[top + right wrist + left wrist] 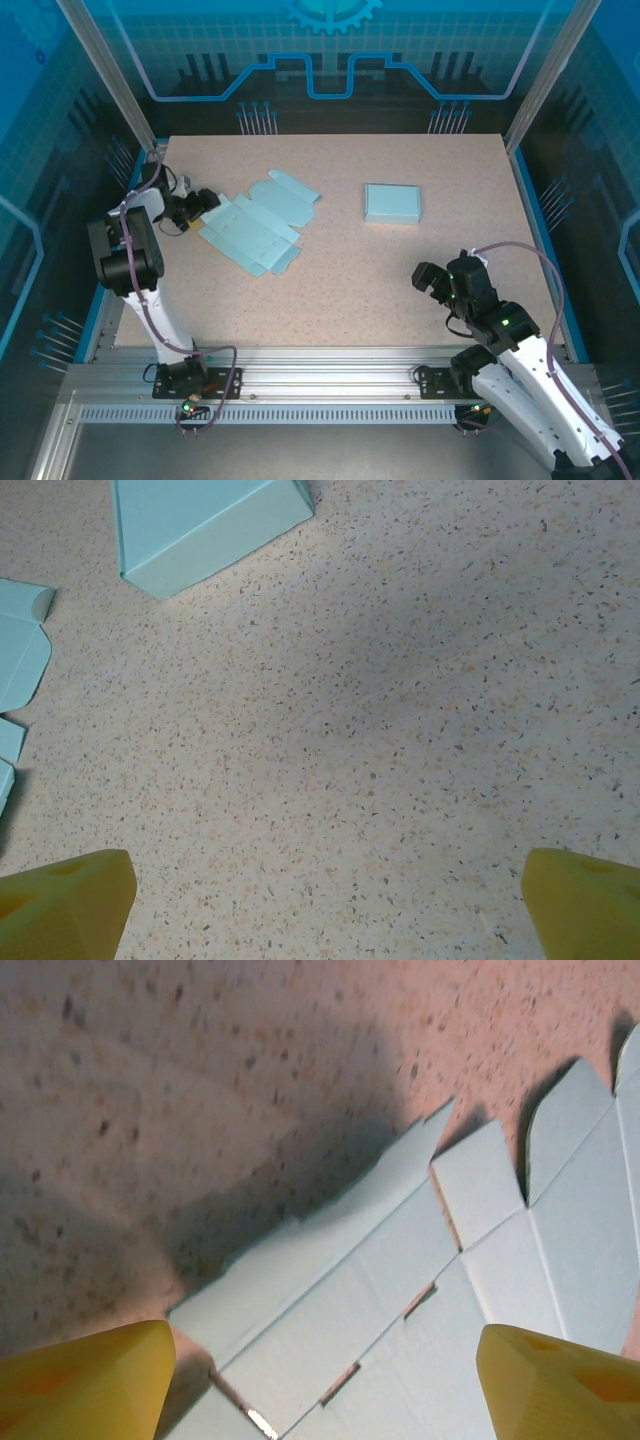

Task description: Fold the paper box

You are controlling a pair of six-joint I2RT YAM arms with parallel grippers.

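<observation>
Currently my left claw (205,205) hangs wide open, gripping nothing, at the left edge of the flat light-blue unfolded paper box blank (255,228); I judge it's lined up to pinch a flap. Right claw (432,280) is also wide, over the bare speckled table (350,300), out of the way. The closed light-blue paper box (392,203) sits well apart.

Overhead rear view; two close wrist views above table (400,290)
</observation>
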